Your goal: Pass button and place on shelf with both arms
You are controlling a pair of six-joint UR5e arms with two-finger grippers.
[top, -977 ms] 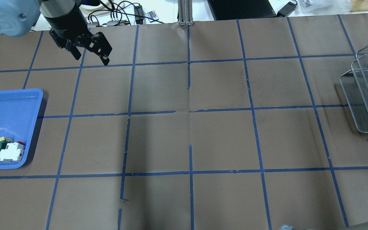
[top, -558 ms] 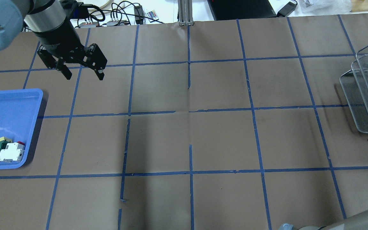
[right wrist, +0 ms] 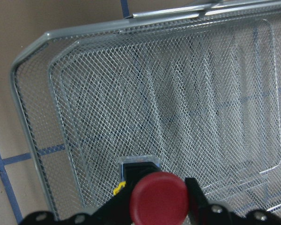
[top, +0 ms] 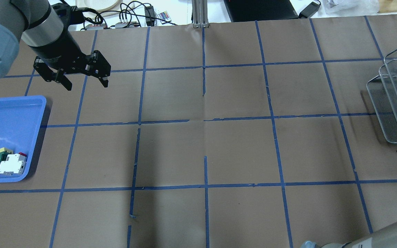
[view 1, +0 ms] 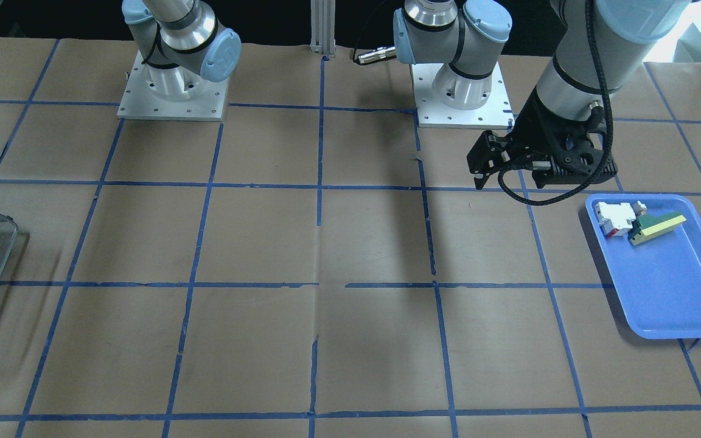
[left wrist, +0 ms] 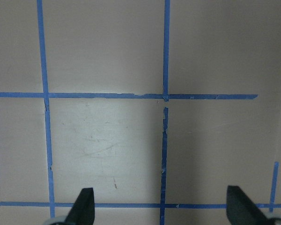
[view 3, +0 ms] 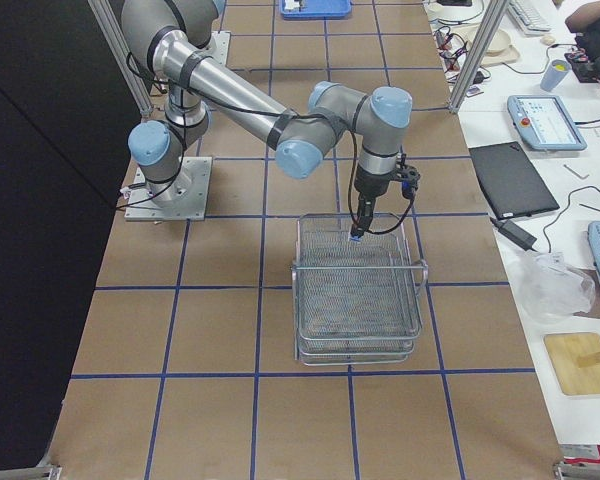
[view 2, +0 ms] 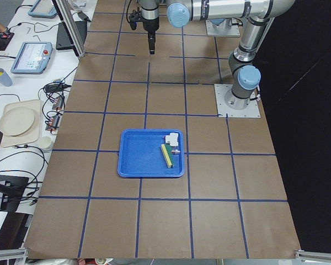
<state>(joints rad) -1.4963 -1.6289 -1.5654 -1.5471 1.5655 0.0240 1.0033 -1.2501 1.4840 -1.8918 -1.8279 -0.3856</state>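
Left gripper (top: 86, 85) hovered empty, jaws spread wide, over the table (top: 198, 151) beyond the blue tray's (top: 12, 113) far right corner. Right gripper (view 3: 360, 232) hung above the shelf (view 3: 358, 300), seemingly 3 tiers, at the table's right end, clamping the button (right wrist: 158, 199).

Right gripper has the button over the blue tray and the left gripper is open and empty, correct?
No: the right gripper holds the button over the shelf, not the blue tray, as the right wrist view shows. The left gripper is open and empty.
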